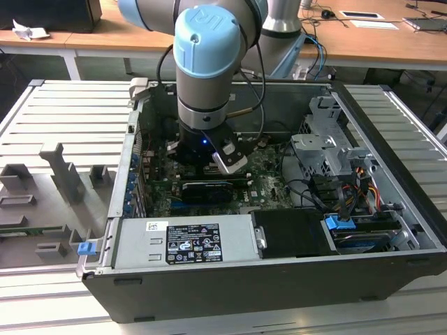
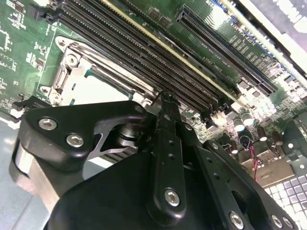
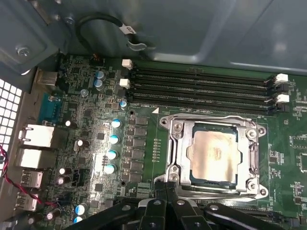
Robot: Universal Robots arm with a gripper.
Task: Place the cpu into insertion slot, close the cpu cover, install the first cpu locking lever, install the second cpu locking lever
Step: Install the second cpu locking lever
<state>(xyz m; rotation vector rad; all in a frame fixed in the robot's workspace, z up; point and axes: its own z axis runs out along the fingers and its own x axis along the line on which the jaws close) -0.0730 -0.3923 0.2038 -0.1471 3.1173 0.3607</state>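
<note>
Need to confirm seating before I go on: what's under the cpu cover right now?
Through the cpu cover's cut-out, the cpu shows, lying flat inside the frame. The insertion slot's contacts beneath it are covered.

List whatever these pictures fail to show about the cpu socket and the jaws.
- Insertion slot contacts: in the first wrist view the cpu and the closed cpu cover lie over them.
- Near edge of the cover: in the first wrist view the gripper hides it.
- Socket in the exterior view: the arm's wrist blocks it.
- Jaws open or shut: in both wrist views, not clear.
</note>
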